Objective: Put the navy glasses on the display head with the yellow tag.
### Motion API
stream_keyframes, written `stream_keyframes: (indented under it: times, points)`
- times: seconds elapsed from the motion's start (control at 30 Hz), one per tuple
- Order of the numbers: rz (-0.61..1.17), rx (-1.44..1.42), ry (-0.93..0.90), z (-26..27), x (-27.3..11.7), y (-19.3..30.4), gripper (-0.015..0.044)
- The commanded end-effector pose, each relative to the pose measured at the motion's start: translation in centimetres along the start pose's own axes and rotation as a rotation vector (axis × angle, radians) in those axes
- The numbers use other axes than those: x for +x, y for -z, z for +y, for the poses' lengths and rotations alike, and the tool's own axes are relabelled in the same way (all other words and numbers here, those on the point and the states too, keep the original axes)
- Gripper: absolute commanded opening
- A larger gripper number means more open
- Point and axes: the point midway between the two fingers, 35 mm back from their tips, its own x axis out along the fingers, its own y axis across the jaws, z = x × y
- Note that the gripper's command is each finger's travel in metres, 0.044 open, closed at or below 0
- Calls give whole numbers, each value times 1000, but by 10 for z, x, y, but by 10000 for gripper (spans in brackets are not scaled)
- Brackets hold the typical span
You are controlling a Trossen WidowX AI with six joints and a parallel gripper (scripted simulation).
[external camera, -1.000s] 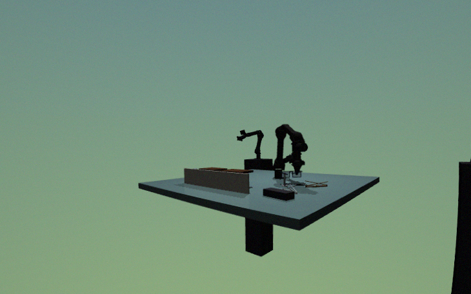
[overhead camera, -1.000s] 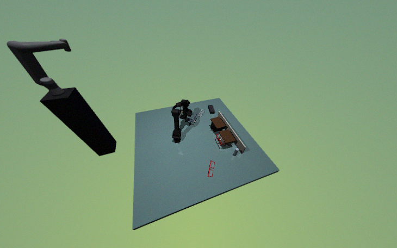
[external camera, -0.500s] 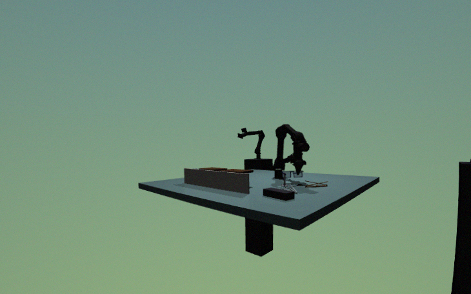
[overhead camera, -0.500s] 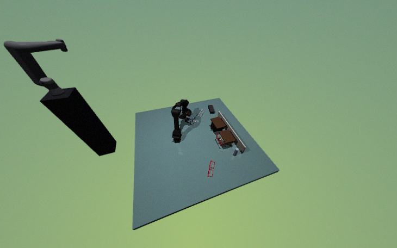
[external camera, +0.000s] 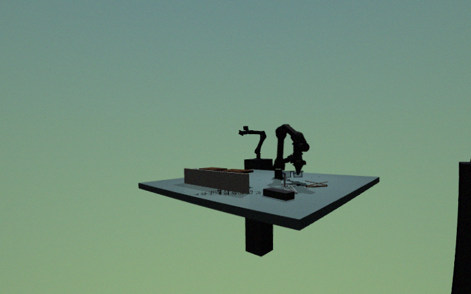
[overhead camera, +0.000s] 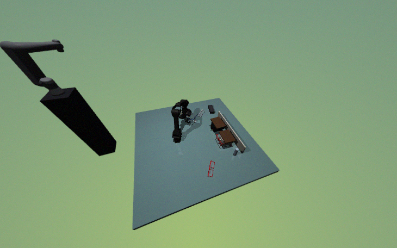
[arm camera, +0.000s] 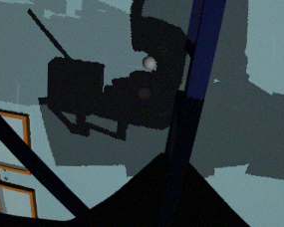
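Observation:
My gripper (external camera: 298, 173) (arm camera: 169, 164) is shut on the navy glasses (arm camera: 204, 55) (overhead camera: 196, 117). It holds them above the table on the arm's far side, apart from the display stands. In the exterior view the lens outlines show beside the fingertips. In the wrist view one navy bar runs up from the fingertips, and another dark bar crosses the lower left. Two brown square tops (overhead camera: 218, 122) (overhead camera: 227, 136) stand side by side. The display heads are not clearly visible beneath them, and I cannot make out a yellow tag.
A pale upright wall (overhead camera: 231, 130) (external camera: 215, 179) runs behind the brown tops. A dark block (overhead camera: 211, 109) (external camera: 279, 193) and white glasses lie near the gripper. Orange-framed glasses (arm camera: 27, 129) lie at the wrist view's lower left. A grey cylinder (overhead camera: 235, 151) stands near the wall's end.

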Motion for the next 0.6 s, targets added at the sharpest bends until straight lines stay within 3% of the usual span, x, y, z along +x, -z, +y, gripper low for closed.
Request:
stream_keyframes:
  times: [0.0,0.27,0.57]
  points:
    - [3,1,0,0,0,-1,0]
    - [3,1,0,0,-2,-6,0]
    - [3,1,0,2,-39,-9,0]
